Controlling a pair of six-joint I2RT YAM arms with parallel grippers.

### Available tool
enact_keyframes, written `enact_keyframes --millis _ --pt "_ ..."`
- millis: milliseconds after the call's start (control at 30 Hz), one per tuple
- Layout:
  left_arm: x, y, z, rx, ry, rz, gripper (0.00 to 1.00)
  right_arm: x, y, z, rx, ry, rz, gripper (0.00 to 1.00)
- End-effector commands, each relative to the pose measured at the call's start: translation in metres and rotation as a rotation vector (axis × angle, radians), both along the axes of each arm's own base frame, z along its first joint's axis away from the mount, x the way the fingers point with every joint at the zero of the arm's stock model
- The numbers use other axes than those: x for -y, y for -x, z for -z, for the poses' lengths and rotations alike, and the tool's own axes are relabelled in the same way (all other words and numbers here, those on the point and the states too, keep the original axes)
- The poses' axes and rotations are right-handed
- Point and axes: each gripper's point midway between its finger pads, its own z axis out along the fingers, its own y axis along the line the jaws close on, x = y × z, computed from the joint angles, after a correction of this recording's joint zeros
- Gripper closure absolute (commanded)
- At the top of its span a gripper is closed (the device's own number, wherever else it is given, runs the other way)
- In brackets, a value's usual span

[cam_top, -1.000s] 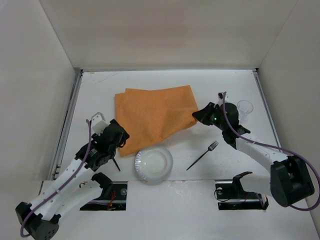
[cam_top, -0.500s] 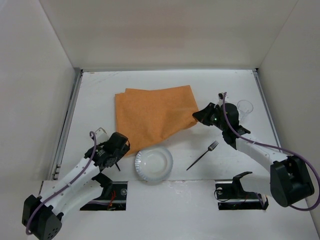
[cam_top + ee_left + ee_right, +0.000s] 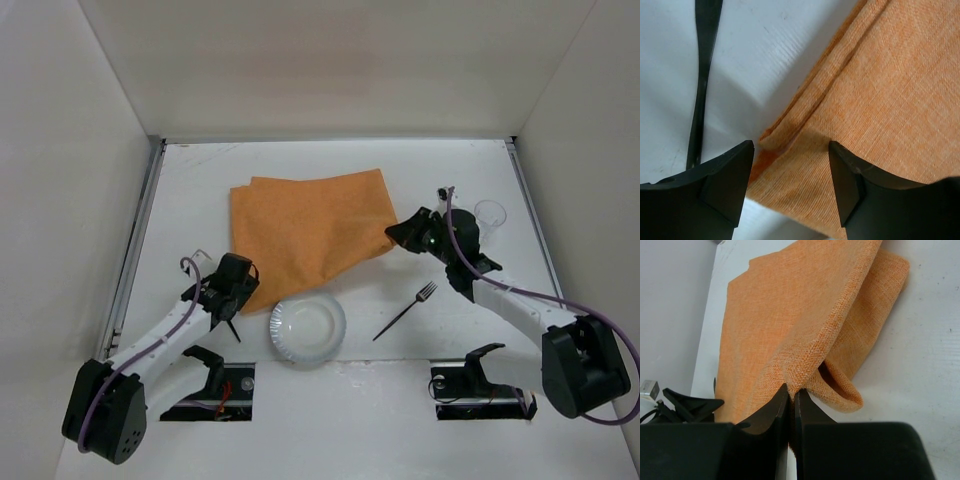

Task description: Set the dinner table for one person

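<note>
Nearest me the left gripper (image 3: 790, 150) has swung back in, jaws apart astride a corner of the orange placemat (image 3: 305, 235), plain only in its wrist view, beside maybe a knife (image 3: 702, 75); farther off the right gripper (image 3: 791, 390) stays pinched on the folded corner, so spreading it on the dinner table (image 3: 200, 180) can start

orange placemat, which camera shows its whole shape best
The top external view: the orange placemat shows whole there, its right corner at the right claw. The right wrist view shows much of it, pinched in that claw; the left wrist view shows just one corner inside the open left claw.
</note>
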Motion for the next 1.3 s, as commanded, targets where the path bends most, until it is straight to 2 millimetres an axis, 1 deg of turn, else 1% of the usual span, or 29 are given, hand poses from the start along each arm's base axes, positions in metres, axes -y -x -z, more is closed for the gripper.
enact_keyframes --millis 0,33,100,133,233,300,333,400,467,533,567,600,633,733,767,833,933,967,1000,1033,1100,1133,1167,1200,1233,1267 --pt "0.0 -0.011 0.009 0.013 -0.001 0.006 0.42 0.004 -0.006 -0.028 0.107 -0.04 0.016 0.96" --pt "0.001 -0.01 0.013 0.001 -0.002 0.012 0.43 0.004 -0.006 -0.028 0.107 -0.04 0.015 0.96" --pt "0.002 -0.008 0.019 -0.017 -0.003 0.014 0.49 0.004 -0.007 -0.027 0.104 -0.039 0.013 0.96" --pt "0.003 -0.008 0.02 -0.017 -0.003 0.015 0.53 0.003 -0.007 -0.026 0.1 -0.04 0.014 0.96" --pt "0.002 -0.008 0.02 -0.008 -0.004 0.018 0.71 0.003 -0.008 -0.024 0.094 -0.038 0.014 0.96" --pt "0.002 -0.012 0.016 0.016 -0.004 0.036 0.86 0.004 -0.009 -0.024 0.094 -0.037 0.02 0.96" --pt "0.006 -0.016 0.011 0.035 0.006 0.051 0.91 0.006 -0.01 -0.025 0.097 -0.037 0.029 0.96" --pt "0.016 -0.027 -0.006 0.1 0.035 0.084 0.97 0.01 -0.011 -0.031 0.105 -0.053 0.046 0.97" --pt "0.023 -0.04 -0.033 0.181 0.054 0.108 0.99 0.014 -0.011 -0.043 0.121 -0.073 0.064 0.97" --pt "0.032 -0.057 -0.075 0.295 0.074 0.127 1.0 0.021 -0.01 -0.058 0.138 -0.098 0.089 0.97" --pt "0.033 -0.064 -0.092 0.34 0.081 0.125 1.0 0.024 -0.01 -0.068 0.152 -0.105 0.102 0.97" --pt "0.032 -0.074 -0.117 0.407 0.088 0.108 1.0 0.026 -0.01 -0.079 0.17 -0.111 0.114 0.97" --pt "0.033 -0.083 -0.136 0.462 0.096 0.101 1.0 0.028 -0.01 -0.088 0.182 -0.113 0.124 0.97" --pt "0.034 -0.123 -0.193 0.622 0.134 0.056 1.0 0.03 -0.021 -0.115 0.204 -0.102 0.148 0.97" --pt "0.033 -0.134 -0.205 0.653 0.141 0.043 1.0 0.03 -0.029 -0.122 0.205 -0.093 0.154 0.97" --pt "0.027 -0.163 -0.229 0.711 0.156 -0.001 1.0 0.027 -0.052 -0.134 0.207 -0.076 0.162 0.97" --pt "0.021 -0.222 -0.274 0.784 0.189 -0.029 1.0 0.024 -0.105 -0.15 0.19 -0.06 0.17 0.98" --pt "0.019 -0.238 -0.287 0.799 0.192 -0.028 1.0 0.023 -0.124 -0.161 0.197 -0.059 0.172 0.98" --pt "0.017 -0.259 -0.304 0.819 0.194 -0.028 1.0 0.024 -0.144 -0.175 0.209 -0.06 0.176 0.99" --pt "0.011 -0.279 -0.32 0.831 0.196 -0.032 1.0 0.026 -0.162 -0.192 0.226 -0.065 0.182 0.99" --pt "0.005 -0.309 -0.35 0.848 0.201 -0.028 1.0 0.029 -0.19 -0.234 0.275 -0.079 0.191 0.99" --pt "0.004 -0.32 -0.369 0.861 0.208 -0.019 1.0 0.032 -0.198 -0.257 0.309 -0.085 0.195 0.99" --pt "0.003 -0.325 -0.382 0.875 0.213 -0.011 1.0 0.033 -0.204 -0.279 0.345 -0.094 0.191 0.99" --pt "0.001 -0.328 -0.399 0.902 0.216 -0.005 1.0 0.034 -0.206 -0.298 0.384 -0.096 0.183 0.99" --pt "-0.001 -0.327 -0.417 0.936 0.212 0.002 1.0 0.035 -0.206 -0.315 0.423 -0.095 0.177 0.99" --pt "-0.003 -0.325 -0.425 0.955 0.201 0.006 1.0 0.036 -0.203 -0.33 0.462 -0.09 0.171 0.99"
